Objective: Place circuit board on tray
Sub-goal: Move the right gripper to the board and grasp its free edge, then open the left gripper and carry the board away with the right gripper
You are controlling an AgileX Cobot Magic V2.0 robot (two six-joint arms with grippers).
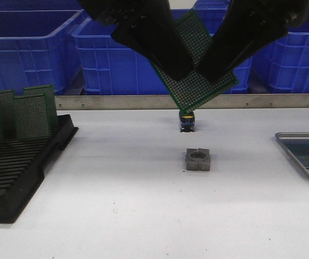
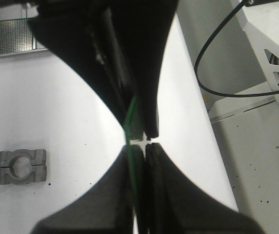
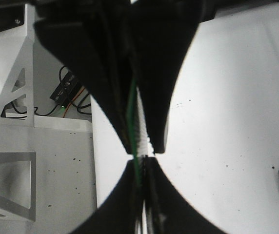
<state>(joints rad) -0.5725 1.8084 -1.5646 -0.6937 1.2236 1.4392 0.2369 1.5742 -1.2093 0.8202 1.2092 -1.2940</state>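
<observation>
A green perforated circuit board (image 1: pixel 195 89) hangs tilted in the air above the middle of the table. My left gripper (image 1: pixel 179 70) comes in from the upper left and is shut on it. From the upper right, my right gripper (image 1: pixel 211 73) is shut on the same board. In the left wrist view the board's green edge (image 2: pixel 132 122) runs into the closed left gripper (image 2: pixel 144 146). The right wrist view shows that edge (image 3: pixel 133 112) pinched in the right gripper (image 3: pixel 142 158). The silver-grey tray (image 1: pixel 289 136) lies at the table's right edge, partly out of frame.
A black slotted rack (image 1: pixel 14 178) with several upright green boards (image 1: pixel 30 113) sits at the left. A grey metal block (image 1: pixel 198 159) (image 2: pixel 22 167) and a small blue-and-yellow part (image 1: pixel 187 122) stand below the held board. Blue bins (image 1: pixel 111 54) line the back.
</observation>
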